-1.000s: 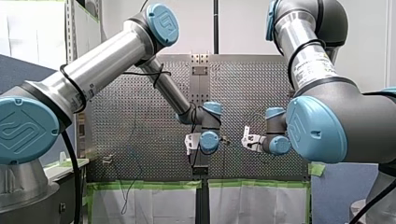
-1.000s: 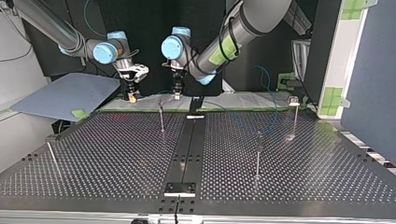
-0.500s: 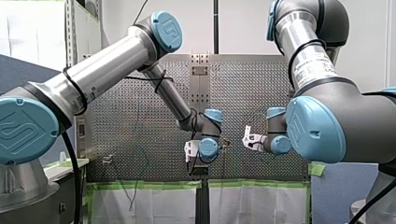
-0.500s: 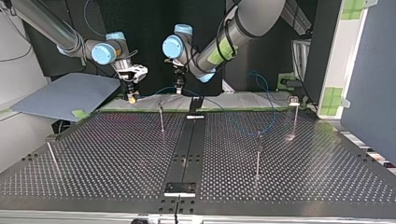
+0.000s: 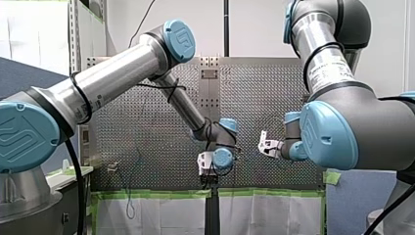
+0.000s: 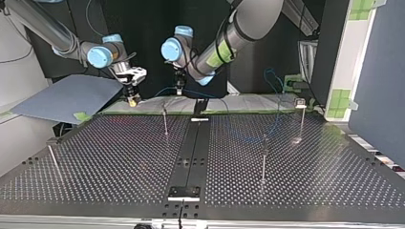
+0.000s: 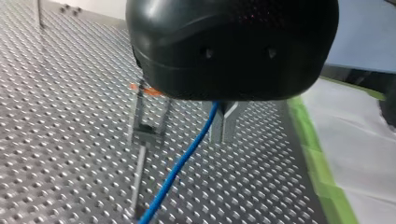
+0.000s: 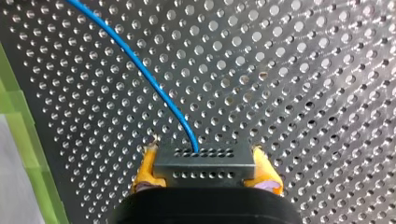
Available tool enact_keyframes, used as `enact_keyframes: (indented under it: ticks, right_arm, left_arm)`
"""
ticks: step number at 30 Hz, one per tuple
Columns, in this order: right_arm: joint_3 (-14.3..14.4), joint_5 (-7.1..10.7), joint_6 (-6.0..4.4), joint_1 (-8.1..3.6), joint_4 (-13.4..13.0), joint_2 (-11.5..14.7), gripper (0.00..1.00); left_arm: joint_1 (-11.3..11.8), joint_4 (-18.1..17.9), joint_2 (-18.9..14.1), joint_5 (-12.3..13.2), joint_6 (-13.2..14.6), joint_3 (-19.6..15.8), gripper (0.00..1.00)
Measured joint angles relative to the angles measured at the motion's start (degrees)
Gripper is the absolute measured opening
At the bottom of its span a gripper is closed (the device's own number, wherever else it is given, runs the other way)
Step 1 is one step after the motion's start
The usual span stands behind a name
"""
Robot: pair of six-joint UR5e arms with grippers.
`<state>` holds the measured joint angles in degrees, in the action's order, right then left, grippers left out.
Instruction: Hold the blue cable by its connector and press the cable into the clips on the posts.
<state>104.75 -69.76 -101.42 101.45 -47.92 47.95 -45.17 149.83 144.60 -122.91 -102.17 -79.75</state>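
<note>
Blue cable is being anchored: right hand clamping its connector, left hand pinching it near a clip.

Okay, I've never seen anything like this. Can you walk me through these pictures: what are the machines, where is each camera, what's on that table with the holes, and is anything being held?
Two robot arms, the left arm and the right arm, work at a metal table full of holes. One picture looks from behind the arms, one faces them from across the table, so the sides swap there, and two come from cameras on the wrists. Thin posts topped with clips stand on the table, and a blue cable trails over it. The right tool, with yellow pads, grips the cable's grey plug. The left tool, black with metal fingers, is closed on the cable further along, beside one such clip.
</note>
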Motion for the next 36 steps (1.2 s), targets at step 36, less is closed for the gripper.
enact_keyframes:
  ticks: [36]
  right_arm:
    - [-3.53,1.98,0.15,-1.94,2.3,-0.35,0.0]
  left_arm:
    - [0.42,2.25,1.68,5.15,-2.24,8.3,0.0]
